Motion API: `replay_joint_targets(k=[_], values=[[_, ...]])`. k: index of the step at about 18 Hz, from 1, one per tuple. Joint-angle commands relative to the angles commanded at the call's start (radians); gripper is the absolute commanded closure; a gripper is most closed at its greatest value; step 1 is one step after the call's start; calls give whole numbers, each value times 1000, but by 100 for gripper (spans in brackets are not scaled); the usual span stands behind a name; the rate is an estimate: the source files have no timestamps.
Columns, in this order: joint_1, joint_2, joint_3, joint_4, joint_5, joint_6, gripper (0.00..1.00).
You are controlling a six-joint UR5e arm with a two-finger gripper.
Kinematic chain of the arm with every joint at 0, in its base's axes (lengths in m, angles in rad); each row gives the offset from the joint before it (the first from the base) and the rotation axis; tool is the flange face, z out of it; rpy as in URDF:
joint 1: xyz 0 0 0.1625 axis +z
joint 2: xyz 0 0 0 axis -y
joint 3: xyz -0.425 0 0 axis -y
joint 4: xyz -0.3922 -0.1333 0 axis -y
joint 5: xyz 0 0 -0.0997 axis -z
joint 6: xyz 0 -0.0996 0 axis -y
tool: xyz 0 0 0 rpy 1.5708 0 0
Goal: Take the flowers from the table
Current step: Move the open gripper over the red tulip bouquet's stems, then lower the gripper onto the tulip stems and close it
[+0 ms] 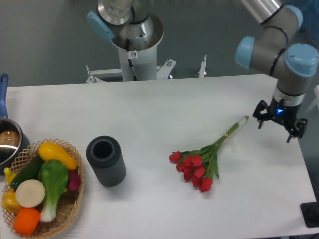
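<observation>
- The flowers (202,164) lie flat on the white counter (164,104), red heads toward the front edge, stems angling back and to the right.
- gripper (275,123) hangs above the counter's right edge, right of the stem tips and apart from them; jaws spread, holding nothing.
- Dark cylinder (105,161) stands upright, well left of the flowers, bare counter between them.
- Wicker basket (70,209) of toy veg sits left of the cylinder at the front-left corner, with a pot (9,142) just behind it.
- Grey floor behind the counter, plus the arm base (135,50).
</observation>
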Motion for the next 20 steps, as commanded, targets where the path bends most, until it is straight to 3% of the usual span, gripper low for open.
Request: replay_joint_targets(k=[3,8,13,16,20], values=[[-35,-11,-6,0,0,3,0],[-98,3,-70,-6,9,-8,0],[-167,17,-95,-12,9,-106,0],[-190,58,-135,-58,9,-109,0],[-216,71,-166,-54,9,-121,0]])
